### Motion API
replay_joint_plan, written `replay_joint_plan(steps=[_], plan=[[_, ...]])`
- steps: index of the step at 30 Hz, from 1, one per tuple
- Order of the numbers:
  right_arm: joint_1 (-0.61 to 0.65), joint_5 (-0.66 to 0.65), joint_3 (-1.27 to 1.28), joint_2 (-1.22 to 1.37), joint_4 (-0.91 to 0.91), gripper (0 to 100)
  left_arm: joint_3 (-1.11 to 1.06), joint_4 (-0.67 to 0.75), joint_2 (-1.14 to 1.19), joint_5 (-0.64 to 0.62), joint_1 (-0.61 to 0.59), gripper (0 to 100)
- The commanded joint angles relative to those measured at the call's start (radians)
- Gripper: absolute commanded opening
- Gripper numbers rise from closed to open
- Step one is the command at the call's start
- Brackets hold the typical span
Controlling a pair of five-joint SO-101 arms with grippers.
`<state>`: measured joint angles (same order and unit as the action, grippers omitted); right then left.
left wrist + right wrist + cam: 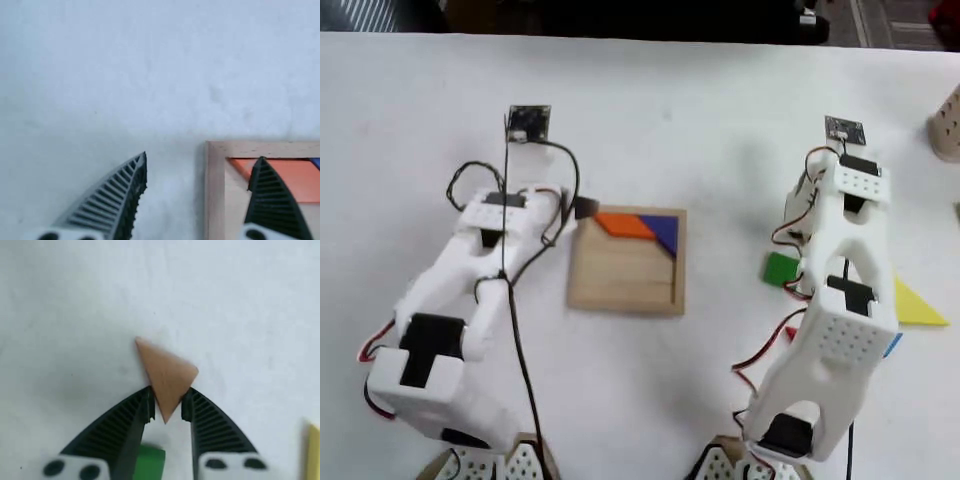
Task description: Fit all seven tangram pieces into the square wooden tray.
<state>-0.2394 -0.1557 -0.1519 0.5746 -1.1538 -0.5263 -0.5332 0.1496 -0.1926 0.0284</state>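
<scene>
- Square wooden tray [620,282] sits mid-table, with an orange piece [623,225] and a blue piece [665,232] along its far edge.
- Left gripper [202,159] gapes astride the tray's corner, likely steadying it.
- Right gripper [167,401] pinches a tan triangle [167,371], seemingly for lifting.

High view: fixed overhead, looks steeply down on the whole desk [650,100], arm bases at the near edge. Left wrist view: low and close, looks past its jaws at the tray [215,190] corner, which the high view shares. Right wrist view: equally close over the tan triangle [167,372]. Its green piece [150,460] is shared with the high view.
</scene>
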Motion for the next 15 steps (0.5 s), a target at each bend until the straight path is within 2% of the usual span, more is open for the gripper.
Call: replay_joint_plan(steps=[1, 6, 9, 11, 15], plan=[[-0.001, -0.012, -0.023, -0.002, -0.008, 8.1, 0.054, -0.005, -0.005, 0.031, 0.010, 33], [-0.001, -0.003, 0.012, -0.067, -0.024, 9.5, 0.054, -0.005, -0.005, 0.031, 0.012, 33], [-0.007, 0.068, 0.044, -0.117, -0.022, 18.1, 0.054, -0.005, -0.005, 0.031, 0.012, 33], [-0.001, 0.063, 0.052, -0.130, -0.012, 22.5, 0.054, -0.005, -0.005, 0.031, 0.012, 33], [-0.001, 0.043, 0.068, -0.128, 0.045, 20.9, 0.054, -0.005, -0.005, 0.031, 0.012, 33]])
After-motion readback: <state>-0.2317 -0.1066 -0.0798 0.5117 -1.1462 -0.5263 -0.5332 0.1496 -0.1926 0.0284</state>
